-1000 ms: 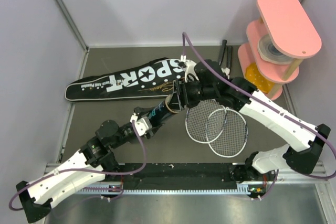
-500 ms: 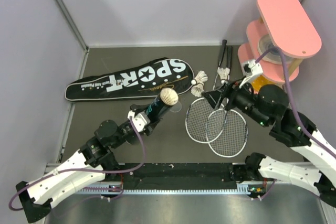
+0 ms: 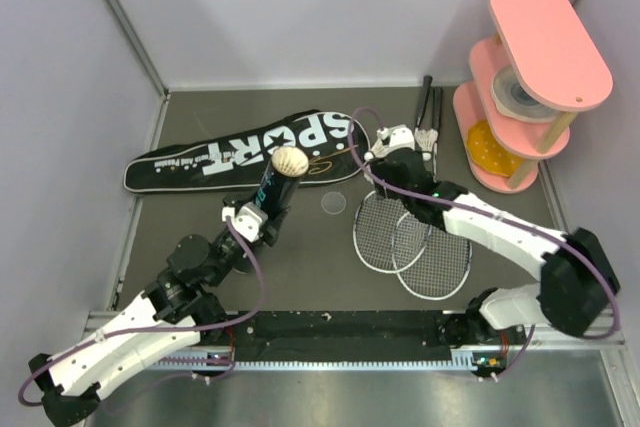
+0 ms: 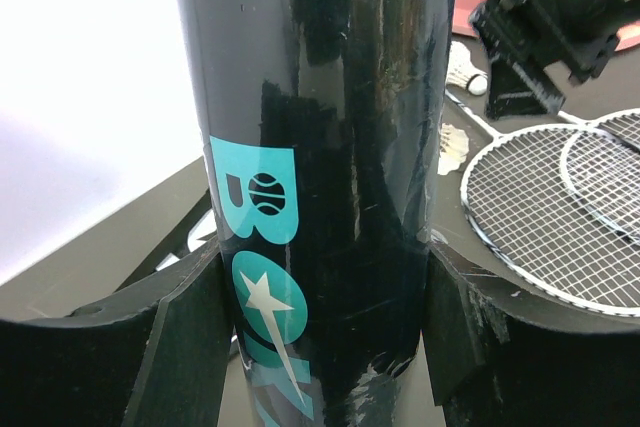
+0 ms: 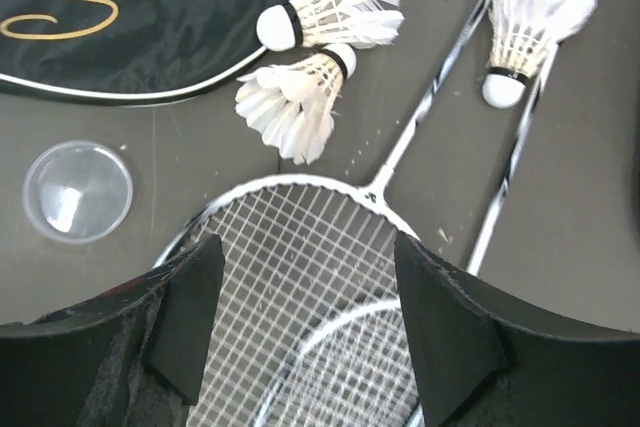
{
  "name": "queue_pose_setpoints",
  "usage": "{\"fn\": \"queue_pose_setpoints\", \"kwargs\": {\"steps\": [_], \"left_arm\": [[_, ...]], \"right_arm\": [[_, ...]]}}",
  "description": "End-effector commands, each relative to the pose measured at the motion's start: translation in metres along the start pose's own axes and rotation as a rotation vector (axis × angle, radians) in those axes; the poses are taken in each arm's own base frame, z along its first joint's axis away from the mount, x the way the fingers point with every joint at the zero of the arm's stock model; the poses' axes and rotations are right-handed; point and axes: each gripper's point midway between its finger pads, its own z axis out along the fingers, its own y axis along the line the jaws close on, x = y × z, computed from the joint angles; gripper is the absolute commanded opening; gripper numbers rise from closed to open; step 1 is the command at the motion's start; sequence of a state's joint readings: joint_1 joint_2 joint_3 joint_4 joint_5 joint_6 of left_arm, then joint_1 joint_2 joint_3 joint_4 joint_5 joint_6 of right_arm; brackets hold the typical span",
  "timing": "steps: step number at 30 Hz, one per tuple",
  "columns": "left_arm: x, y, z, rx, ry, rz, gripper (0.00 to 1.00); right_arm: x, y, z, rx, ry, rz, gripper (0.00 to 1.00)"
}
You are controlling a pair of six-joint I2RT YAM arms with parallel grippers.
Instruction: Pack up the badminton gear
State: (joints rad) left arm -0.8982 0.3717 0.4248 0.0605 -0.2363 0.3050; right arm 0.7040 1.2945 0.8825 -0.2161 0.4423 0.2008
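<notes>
The bag (image 3: 240, 152) lies along the far edge, with the rackets (image 3: 400, 232) right of centre. My left pincer (image 4: 325, 307) is clamped round the tube (image 3: 275, 187), which stands tilted mid-desk. My right pincer (image 5: 305, 277) hangs wide open and empty just short of two shuttlecocks (image 5: 295, 97) by the bag. I'd pinch a cork, not the feathers. The right wrist shows that pair, but the arm partly hides it from above.

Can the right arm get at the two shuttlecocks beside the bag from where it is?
Probably yes. The right gripper hangs open over a racket head, and the two shuttlecocks lie uncovered on the table just beyond its fingertips. They lie close together, so taking only one may be tricky.
</notes>
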Motion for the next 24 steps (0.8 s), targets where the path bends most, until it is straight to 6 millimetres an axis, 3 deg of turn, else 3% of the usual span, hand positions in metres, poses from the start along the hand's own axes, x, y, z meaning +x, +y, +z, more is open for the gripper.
{"fn": "queue_pose_setpoints", "kwargs": {"steps": [1, 7, 10, 11, 19, 24], "left_arm": [[-0.046, 0.026, -0.004, -0.103, -0.133, -0.048, 0.23], [-0.048, 0.025, -0.005, -0.096, -0.144, -0.055, 0.23], [-0.048, 0.024, -0.005, -0.093, -0.148, -0.059, 0.23], [-0.049, 0.024, -0.005, -0.091, -0.149, -0.057, 0.23], [-0.048, 0.020, -0.003, -0.074, -0.146, -0.059, 0.23], [-0.046, 0.019, -0.002, -0.072, -0.143, -0.055, 0.23]], "right_arm": [[-0.037, 0.018, 0.039, -0.019, -0.124, -0.031, 0.66], [-0.008, 0.020, 0.091, 0.065, -0.069, -0.050, 0.57], [-0.009, 0.014, 0.100, 0.126, -0.074, -0.025, 0.56], [0.000, 0.009, 0.106, 0.167, -0.048, -0.038, 0.56], [-0.004, -0.001, 0.126, 0.241, -0.046, -0.030, 0.54], [-0.004, -0.002, 0.138, 0.244, -0.031, -0.062, 0.35]]}}
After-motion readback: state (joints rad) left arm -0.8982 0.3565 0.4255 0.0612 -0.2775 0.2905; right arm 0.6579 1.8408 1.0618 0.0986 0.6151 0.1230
